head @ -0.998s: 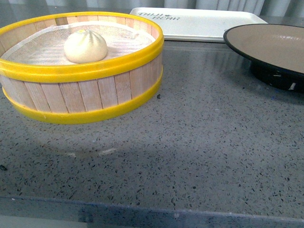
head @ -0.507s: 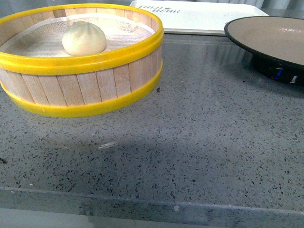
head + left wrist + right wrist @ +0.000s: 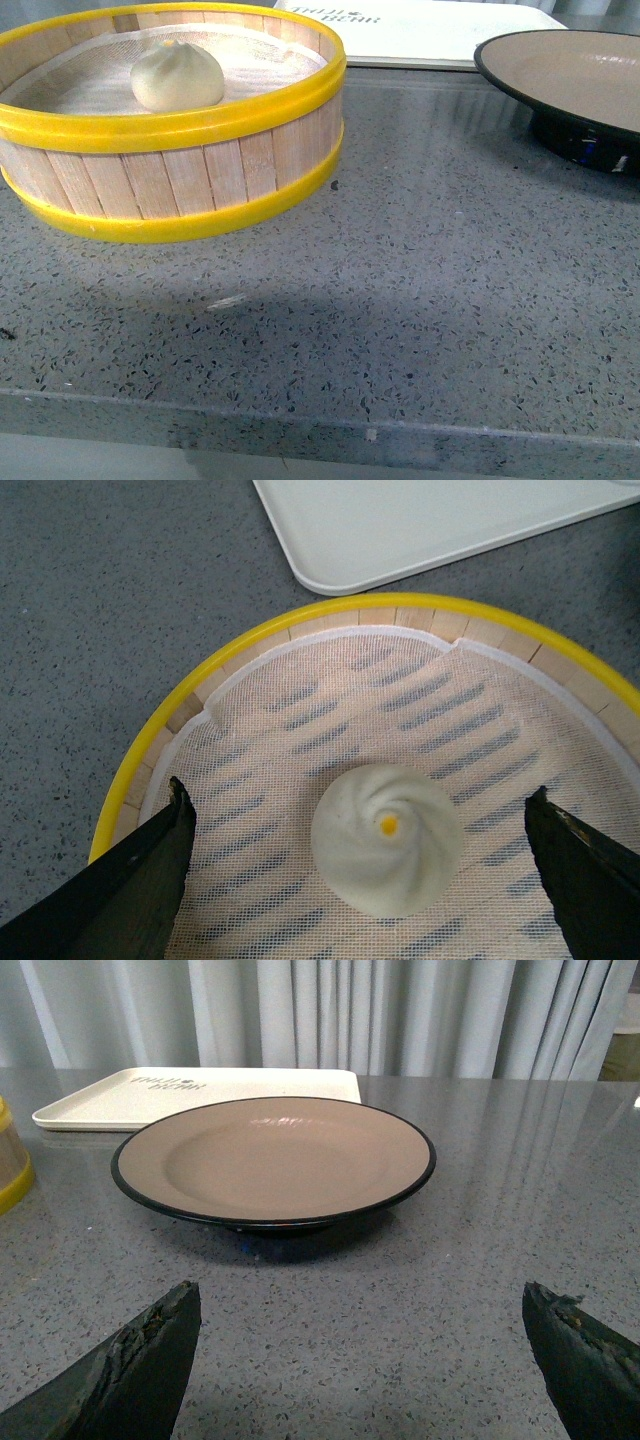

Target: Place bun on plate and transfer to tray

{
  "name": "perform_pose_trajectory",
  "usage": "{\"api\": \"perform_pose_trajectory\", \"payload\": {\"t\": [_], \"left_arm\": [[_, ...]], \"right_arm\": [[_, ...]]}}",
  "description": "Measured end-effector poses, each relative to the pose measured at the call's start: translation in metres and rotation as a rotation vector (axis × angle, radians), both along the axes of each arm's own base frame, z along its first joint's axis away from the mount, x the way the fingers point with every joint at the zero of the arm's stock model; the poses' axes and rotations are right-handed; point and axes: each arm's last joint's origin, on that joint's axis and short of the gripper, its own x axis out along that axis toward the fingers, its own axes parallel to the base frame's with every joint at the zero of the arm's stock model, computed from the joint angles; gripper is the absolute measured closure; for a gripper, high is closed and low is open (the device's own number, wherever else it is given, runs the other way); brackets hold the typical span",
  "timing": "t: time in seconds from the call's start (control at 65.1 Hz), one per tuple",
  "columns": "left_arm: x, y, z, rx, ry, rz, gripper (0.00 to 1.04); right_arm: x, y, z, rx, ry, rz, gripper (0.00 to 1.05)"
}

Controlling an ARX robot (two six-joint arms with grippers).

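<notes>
The white bun (image 3: 177,76) sits on the mesh inside the yellow-banded steamer basket (image 3: 170,130) at the left. In the left wrist view the bun (image 3: 387,838) lies between the wide-open fingers of my left gripper (image 3: 360,815), which hovers above it, empty. The grey-brown plate (image 3: 570,80) with a black rim stands at the right. In the right wrist view the plate (image 3: 275,1160) is ahead of my open, empty right gripper (image 3: 362,1305). The white tray (image 3: 420,28) lies at the back, and also shows in the wrist views (image 3: 430,525) (image 3: 195,1090). Neither gripper shows in the front view.
The speckled grey countertop (image 3: 400,300) spreads in front of the basket and plate, with its front edge near the bottom of the front view. Grey curtains (image 3: 330,1015) hang behind the table.
The front view has shifted slightly: basket, plate and tray sit a little higher in the picture than a second ago. The objects themselves have not moved.
</notes>
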Motion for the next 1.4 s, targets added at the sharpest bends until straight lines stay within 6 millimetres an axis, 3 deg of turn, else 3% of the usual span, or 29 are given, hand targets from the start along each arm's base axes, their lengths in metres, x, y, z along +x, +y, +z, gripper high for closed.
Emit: {"api": "perform_pose_trajectory", "payload": {"t": [0.522, 1.075, 1.213, 1.398], "left_arm": [[0.02, -0.003, -0.016, 0.1, 0.044, 0.013, 0.07], [0.014, -0.013, -0.023, 0.174, 0.065, -0.064, 0.07], [0.014, -0.014, -0.022, 0.174, 0.063, -0.068, 0.37], [0.013, -0.013, -0.022, 0.17, 0.062, -0.072, 0.66]], "right_arm": [[0.0, 0.0, 0.0, 0.0, 0.0, 0.0, 0.09], [0.0, 0.0, 0.0, 0.0, 0.0, 0.0, 0.09], [0.0, 0.0, 0.0, 0.0, 0.0, 0.0, 0.09], [0.0, 0.0, 0.0, 0.0, 0.0, 0.0, 0.09]]}}
